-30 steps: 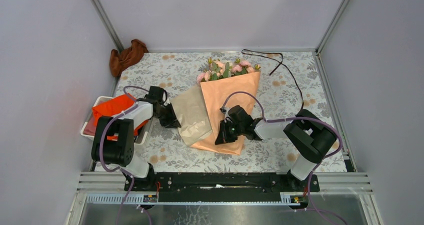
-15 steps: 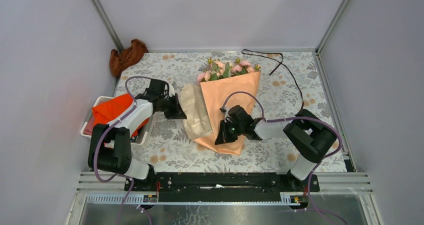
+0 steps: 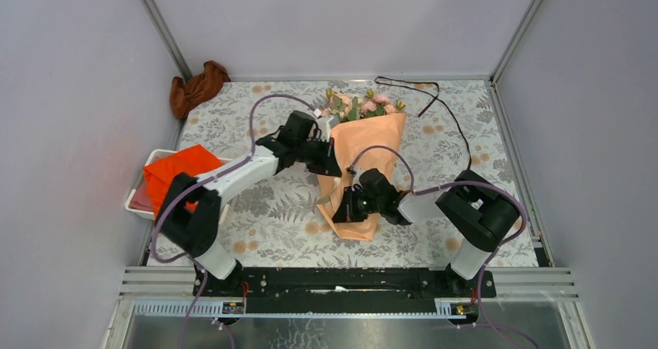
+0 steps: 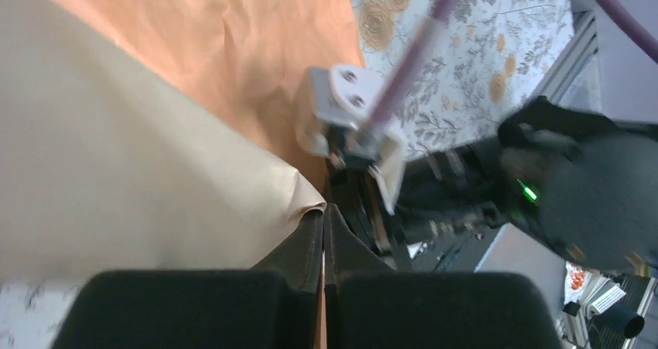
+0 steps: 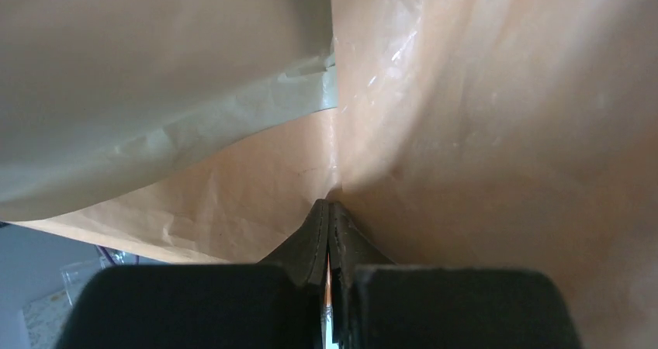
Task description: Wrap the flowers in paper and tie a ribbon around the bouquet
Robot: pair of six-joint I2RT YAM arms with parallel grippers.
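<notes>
Swinging paper [image 3: 372,143] flap rightward, left pincer [image 4: 323,213] clamped on it, right pincer [image 5: 329,209] pinching paper too

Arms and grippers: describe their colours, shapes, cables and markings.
Both arms match: the left arm and right arm have white links between bulky black joints, each with a purple cable. The left gripper and right gripper have black tapering fingers. A green light glows on the right wrist.
</notes>
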